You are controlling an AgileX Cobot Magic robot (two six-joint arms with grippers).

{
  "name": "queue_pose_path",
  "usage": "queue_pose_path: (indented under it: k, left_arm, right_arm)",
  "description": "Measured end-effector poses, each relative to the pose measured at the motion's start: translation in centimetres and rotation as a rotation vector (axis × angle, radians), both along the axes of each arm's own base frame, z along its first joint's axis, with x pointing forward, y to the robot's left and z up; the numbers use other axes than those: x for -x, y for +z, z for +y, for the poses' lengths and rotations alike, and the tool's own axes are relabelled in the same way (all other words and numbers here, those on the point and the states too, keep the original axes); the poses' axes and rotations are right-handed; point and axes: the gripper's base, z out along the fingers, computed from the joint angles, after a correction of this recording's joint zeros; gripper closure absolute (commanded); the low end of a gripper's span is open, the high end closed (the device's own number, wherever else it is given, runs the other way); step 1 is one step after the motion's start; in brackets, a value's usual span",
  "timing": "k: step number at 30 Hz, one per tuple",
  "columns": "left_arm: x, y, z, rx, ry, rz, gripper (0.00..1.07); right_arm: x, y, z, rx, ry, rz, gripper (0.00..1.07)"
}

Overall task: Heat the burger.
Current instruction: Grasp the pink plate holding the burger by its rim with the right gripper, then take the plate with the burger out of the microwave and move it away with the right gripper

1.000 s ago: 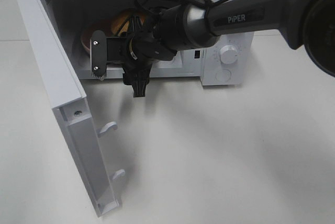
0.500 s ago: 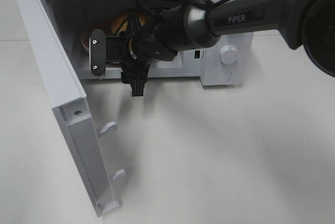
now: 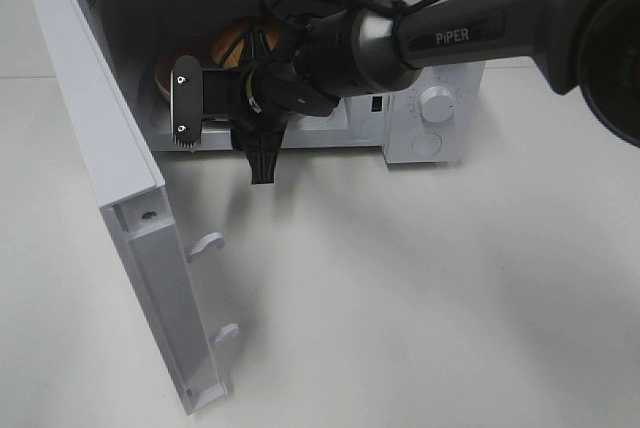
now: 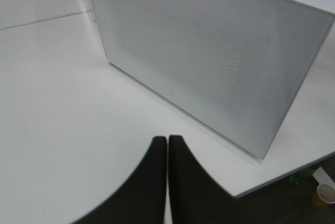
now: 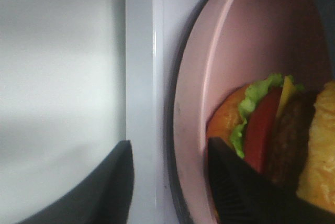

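On right arm (image 3: 470, 33): white "PiPER" lettering.

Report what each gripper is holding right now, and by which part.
Nothing is held. The right gripper has its jaws apart astride the pink plate's rim, not visibly clamped; the burger lies on the plate. The left gripper is shut on nothing.

**White table, one appliance on it**

I see a white table (image 3: 420, 298) carrying a white microwave (image 3: 432, 118) at its far side, door (image 3: 110, 188) swung open with its lower edge over the tabletop.
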Motion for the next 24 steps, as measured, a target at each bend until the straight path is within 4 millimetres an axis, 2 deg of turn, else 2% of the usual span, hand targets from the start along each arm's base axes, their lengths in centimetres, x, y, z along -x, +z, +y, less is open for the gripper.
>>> queue_pose_path:
  k: [1, 3, 5, 9, 11, 15, 24]
  left_arm:
    - [0.00, 0.00, 0.00, 0.000, 0.000, 0.000, 1.06]
    - [0.00, 0.00, 0.00, 0.000, 0.000, 0.000, 1.06]
    - [0.00, 0.00, 0.00, 0.000, 0.000, 0.000, 1.06]
    - [0.00, 0.00, 0.00, 0.000, 0.000, 0.000, 1.06]
    - [0.00, 0.00, 0.00, 0.000, 0.000, 0.000, 1.06]
    - [0.00, 0.00, 0.00, 0.000, 0.000, 0.000, 1.06]
    - [0.00, 0.00, 0.00, 0.000, 0.000, 0.000, 1.06]
  right_arm:
    - [0.00, 0.00, 0.00, 0.000, 0.000, 0.000, 0.79]
    - [0.00, 0.00, 0.00, 0.001, 0.001, -0.001, 0.82]
    - [-0.04, 0.07, 0.03, 0.001, 0.003, -0.005, 0.91]
    - [-0.07, 0.11, 0.02, 0.004, 0.003, -0.007, 0.97]
    - [-0.07, 0.31, -0.02, 0.007, 0.003, -0.011, 1.04]
    - [-0.07, 0.39, -0.05, 0.009, 0.000, -0.011, 1.07]
    - [0.04, 0.65, -0.30, 0.021, -0.025, 0.004, 1.07]
